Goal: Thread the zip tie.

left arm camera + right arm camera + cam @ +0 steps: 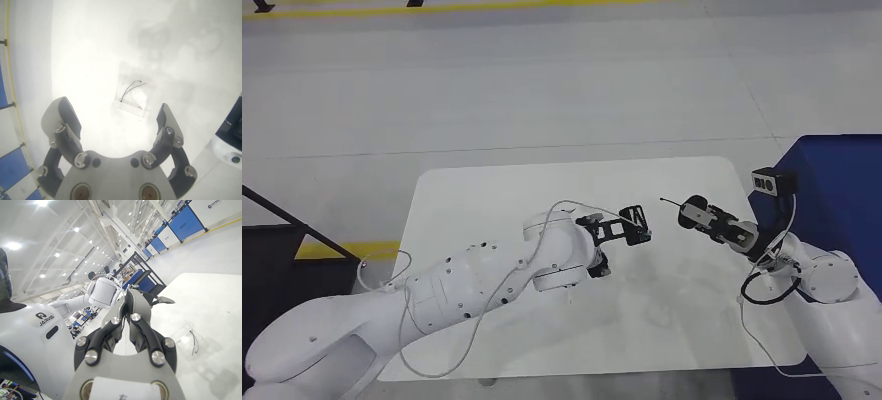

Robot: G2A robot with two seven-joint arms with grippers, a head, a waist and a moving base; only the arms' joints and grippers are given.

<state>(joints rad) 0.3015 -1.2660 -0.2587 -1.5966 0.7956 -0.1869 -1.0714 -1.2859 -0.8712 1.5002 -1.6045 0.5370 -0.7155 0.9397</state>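
Observation:
My right gripper (126,298) is shut on a thin black zip tie (123,321), which runs down between its fingers. In the top view the zip tie's free end (670,203) sticks out of the right gripper (687,211) toward the left gripper (644,224), a short gap away above the table's middle. My left gripper (113,103) is open with nothing between its fingers. Below it on the table lies a clear tray (130,109) holding two more black zip ties (132,88). The right wrist view shows the same tray (181,336) beside the shut fingers.
The white table (542,200) has bare room at its left and front. A blue cabinet (842,190) stands at the right edge, with a small black device (770,183) next to it. Grey floor lies beyond the far edge.

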